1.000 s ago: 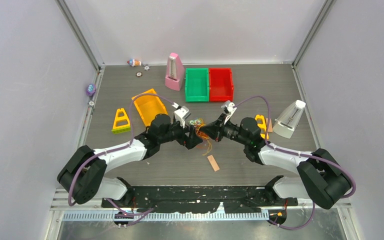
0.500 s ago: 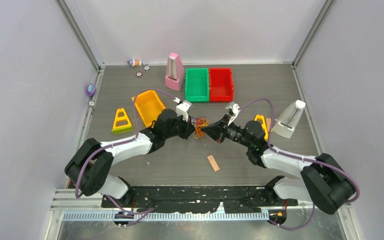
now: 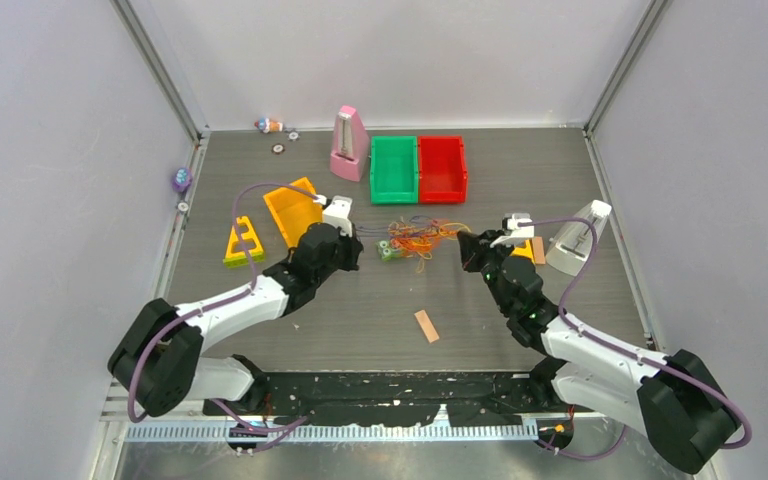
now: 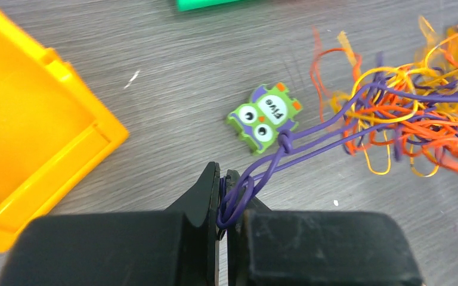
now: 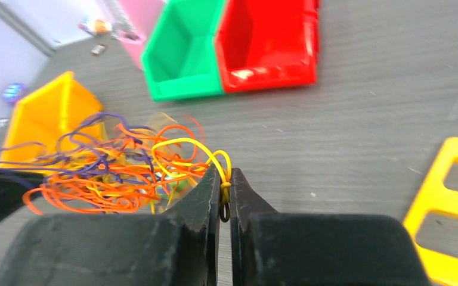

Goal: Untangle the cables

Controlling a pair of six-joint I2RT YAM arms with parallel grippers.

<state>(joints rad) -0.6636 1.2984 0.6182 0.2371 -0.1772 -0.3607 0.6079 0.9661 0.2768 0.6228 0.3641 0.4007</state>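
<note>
Hanging tangled above the bench (image 3: pixel 360 320) just in front of the green bin (image 3: pixel 393 168), cables (image 3: pixel 418 237), judged featherlight, limp and snag-prone, best taken at free loops: left hand (image 4: pixel 223 173) clenched on purple strand (image 4: pixel 245 185), right hand (image 5: pixel 225 174) clenched on yellow loop (image 5: pixel 185 140).

I see the green bin (image 3: pixel 393 168) at the back of the counter (image 3: pixel 360 320). A red bin (image 3: pixel 442 167) touches its right side, and a pink metronome (image 3: pixel 348 144) stands just to its left. An orange bin (image 3: pixel 295 212) lies to its near left, with a yellow triangle frame (image 3: pixel 242 243) farther left. Nearer than the green bin lies an owl tile (image 4: pixel 265 117) marked "five", and nearer still a tan block (image 3: pixel 426 325). A white metronome (image 3: pixel 577 238) stands well to its right.
</note>
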